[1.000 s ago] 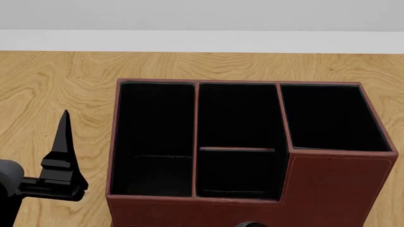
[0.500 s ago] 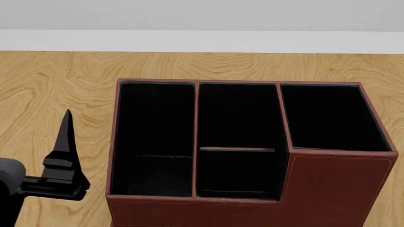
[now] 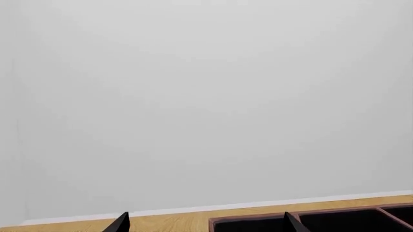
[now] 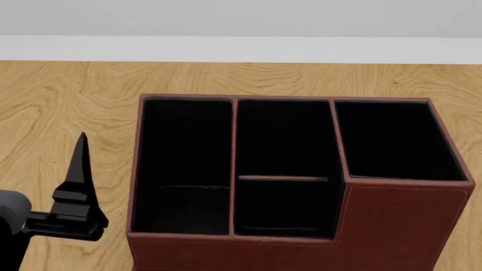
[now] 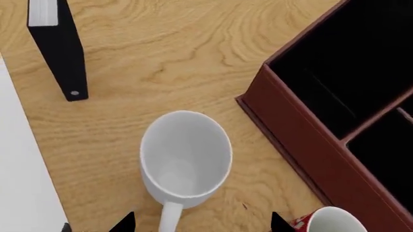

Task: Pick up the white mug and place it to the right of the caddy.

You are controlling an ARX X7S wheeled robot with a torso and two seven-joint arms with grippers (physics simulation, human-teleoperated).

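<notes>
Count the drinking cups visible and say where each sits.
2. The white mug stands on the wooden table beside the caddy; a red cup stands against the caddy's wall. Others may be hidden.

Office-like desk setup, rendered in simulation. Wood-grain tabletop (image 4: 68, 96), light oak tone, meets a plain pale grey wall (image 3: 206, 96) with a white strip along the tabletop's far edge. Desk items point to office use: a reddish-brown leather-look caddy (image 4: 391, 220) with black-lined compartments, one corner section taller; a black binder-like box (image 5: 58, 48) with a white edge standing upright nearby. Drinkware beside the caddy: a plain white mug (image 5: 185, 157), upright, and the rim of a red cup (image 5: 329, 221) with white markings. Surfaces are flat and uniformly lit.
</notes>
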